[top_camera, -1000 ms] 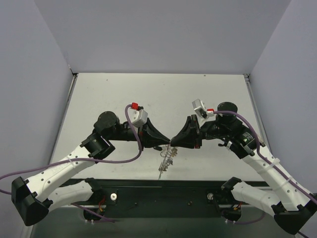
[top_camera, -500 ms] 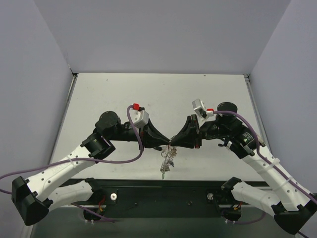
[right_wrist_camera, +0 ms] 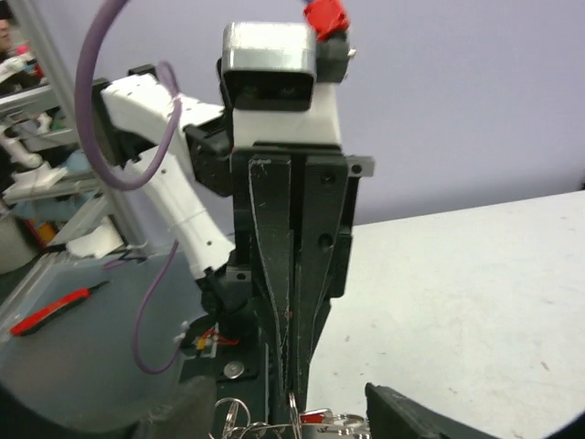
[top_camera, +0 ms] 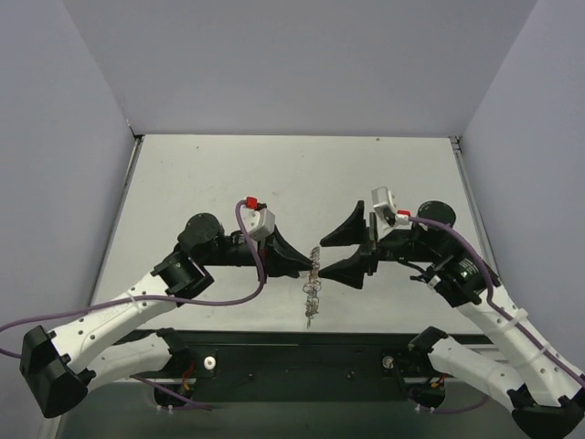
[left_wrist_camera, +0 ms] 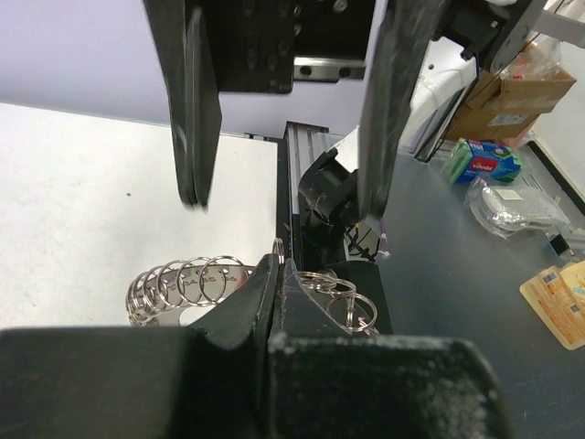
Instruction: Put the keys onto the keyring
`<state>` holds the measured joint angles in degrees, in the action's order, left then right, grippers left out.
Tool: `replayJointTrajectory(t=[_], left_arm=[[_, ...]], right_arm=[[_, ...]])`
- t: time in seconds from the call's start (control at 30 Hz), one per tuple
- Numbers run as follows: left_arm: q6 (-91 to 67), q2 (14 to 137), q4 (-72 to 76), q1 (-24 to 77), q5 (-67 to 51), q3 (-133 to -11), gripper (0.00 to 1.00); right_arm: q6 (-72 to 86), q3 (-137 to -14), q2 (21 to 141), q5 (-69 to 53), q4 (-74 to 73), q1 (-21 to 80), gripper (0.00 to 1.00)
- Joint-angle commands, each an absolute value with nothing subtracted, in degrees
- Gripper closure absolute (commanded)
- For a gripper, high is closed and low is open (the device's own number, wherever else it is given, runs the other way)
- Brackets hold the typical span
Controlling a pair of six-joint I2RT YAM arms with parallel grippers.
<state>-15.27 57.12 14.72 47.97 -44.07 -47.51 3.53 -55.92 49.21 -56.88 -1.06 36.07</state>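
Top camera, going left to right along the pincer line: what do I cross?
Left arm's black pincer, shut → thin silver wire keyring hanging from it → right arm's black pincer, open.

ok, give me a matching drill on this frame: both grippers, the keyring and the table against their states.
Things:
1. left gripper
2. right gripper
3. keyring
4. table

States:
A. white surface underneath
B. open, jaws wide apart
C. hanging from closed fingertips, between the arms
D. shut on the ring's wire

Pairs: 1-D, 2-B, 3-C, 4-A
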Motion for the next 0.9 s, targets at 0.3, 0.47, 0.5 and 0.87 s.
replayJointTrajectory(t=[0.3, 0.47, 0.5, 0.87], left_arm=[[-26.8, 51.5, 54.35, 48.25, -38.06, -33.76, 1.0], [-29.18, 52.21, 62.22, 48.16, -39.37, -32.08, 1.0], [-29.44, 52.47, 62.66, 48.16, -39.72, -32.17, 1.0], [-29.36, 53.0, 63.72, 48.25, -40.52, -33.13, 1.0]], right_arm=[[7.21, -51.68, 41.47, -50.08, 11.78, 35.68, 0.27], [9.39, -51.33, 43.15, -52.47, 14.93, 35.95, 0.32], [10.01, -51.15, 43.68, -52.91, 15.72, 36.21, 0.34], [12.13, -51.77, 45.97, -58.44, 19.68, 38.32, 0.44]])
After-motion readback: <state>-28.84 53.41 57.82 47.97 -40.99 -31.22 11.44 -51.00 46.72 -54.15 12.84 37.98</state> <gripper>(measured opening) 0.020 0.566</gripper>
